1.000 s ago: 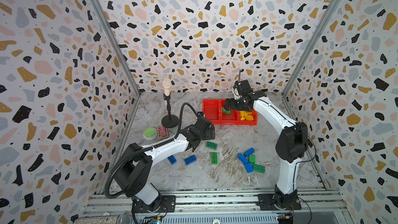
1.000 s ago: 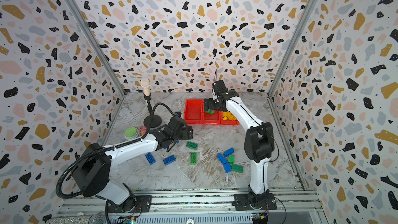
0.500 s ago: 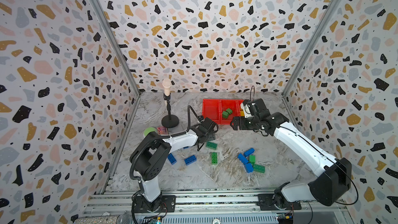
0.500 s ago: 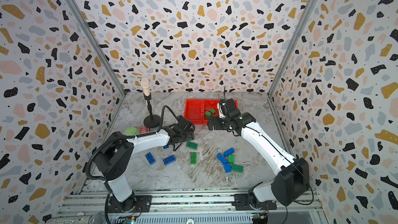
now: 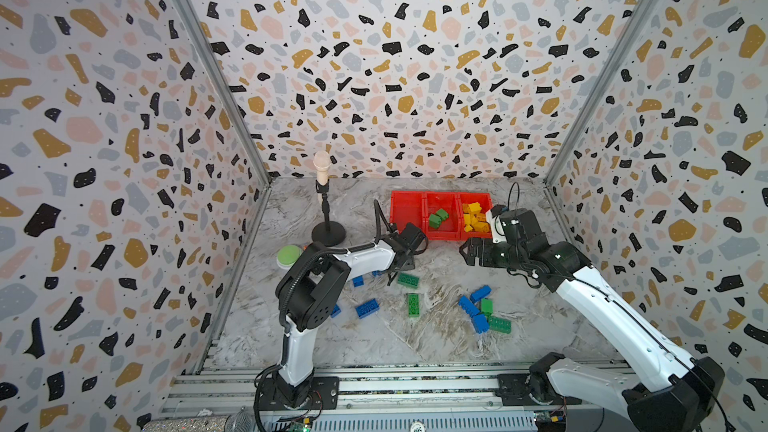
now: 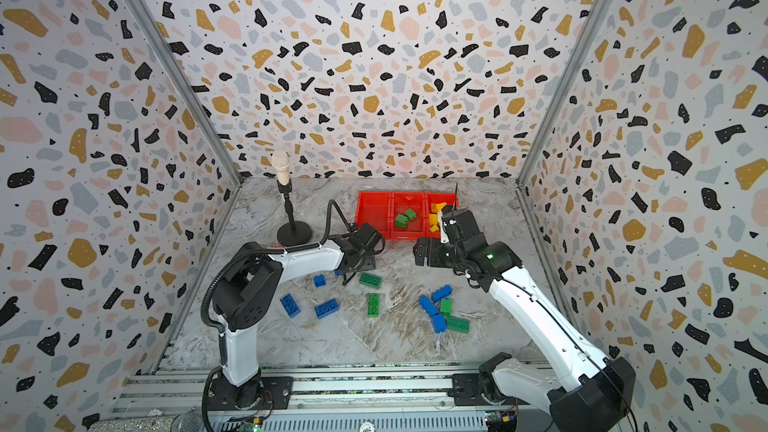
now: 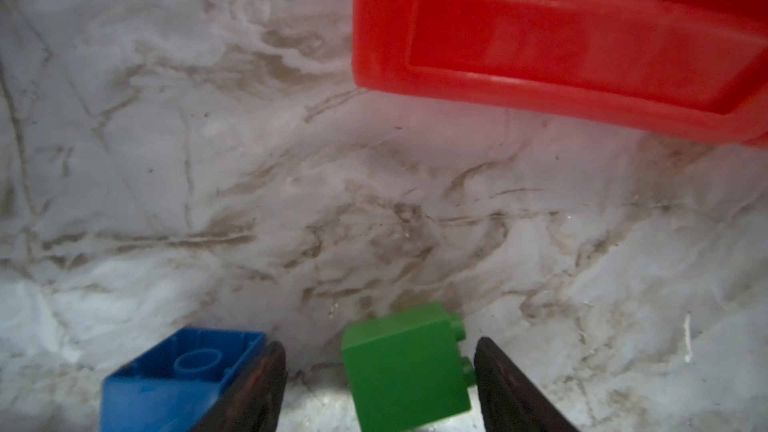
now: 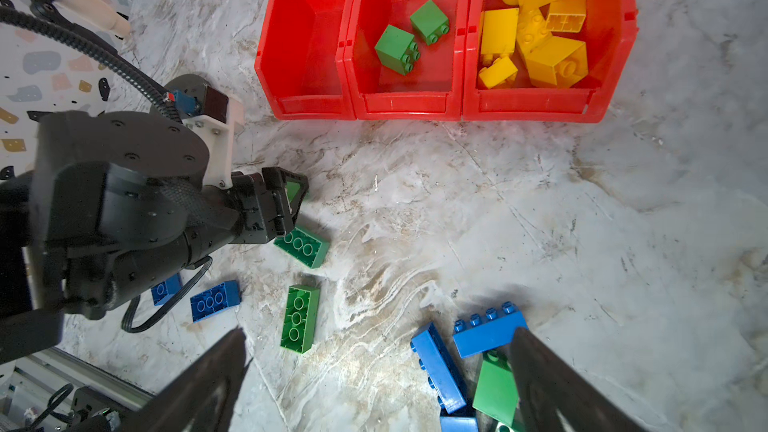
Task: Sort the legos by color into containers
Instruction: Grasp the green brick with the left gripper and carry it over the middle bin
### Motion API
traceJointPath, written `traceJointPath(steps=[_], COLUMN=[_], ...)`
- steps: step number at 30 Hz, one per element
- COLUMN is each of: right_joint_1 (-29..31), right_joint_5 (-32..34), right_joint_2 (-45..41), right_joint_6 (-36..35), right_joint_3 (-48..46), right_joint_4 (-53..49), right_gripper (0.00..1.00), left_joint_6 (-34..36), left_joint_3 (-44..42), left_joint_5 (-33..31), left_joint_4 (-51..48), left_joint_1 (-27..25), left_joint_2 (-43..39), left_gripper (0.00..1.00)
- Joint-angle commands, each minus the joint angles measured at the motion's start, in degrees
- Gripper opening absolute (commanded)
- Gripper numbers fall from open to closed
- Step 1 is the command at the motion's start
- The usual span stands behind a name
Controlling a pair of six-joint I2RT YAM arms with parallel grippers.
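Since a second ago your right arm has swung off the containers [image 5: 406,207] and now hangs in front of them, right gripper [image 5: 466,252] spread wide and empty. Your left gripper [image 7: 379,342] has dropped over a small green brick [image 7: 405,363] on the table [image 7: 208,160] near the bins. Its jaws straddle the brick, with a gap showing on one side. A blue brick [image 7: 178,371] sits just outside one finger. You are at the grasp: finish the squeeze, lift, and carry to the middle bin [image 8: 405,99], where two greens already lie.
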Motion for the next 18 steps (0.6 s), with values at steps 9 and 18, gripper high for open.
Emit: traceJointPath(steps=[9,18], right_joint_1=[-0.7,-2.0], right_joint_5=[1.9,1.9], right_joint_2=[-1.5,-1.5], right_joint_6=[0.0,-0.8], right_joint_3=[0.4,2.3], right_joint_4=[-3.9,-5.6], right_gripper=[0.99,0.99], left_joint_6=[-0.3,1.0], left_joint_3=[2.5,6.6], left_joint_5=[-0.6,-1.2], left_joint_4=[-2.1,-5.3], left_joint_1=[0.0,-0.2], left_joint_2=[3.2,2.8], left_gripper=[0.45,0.39])
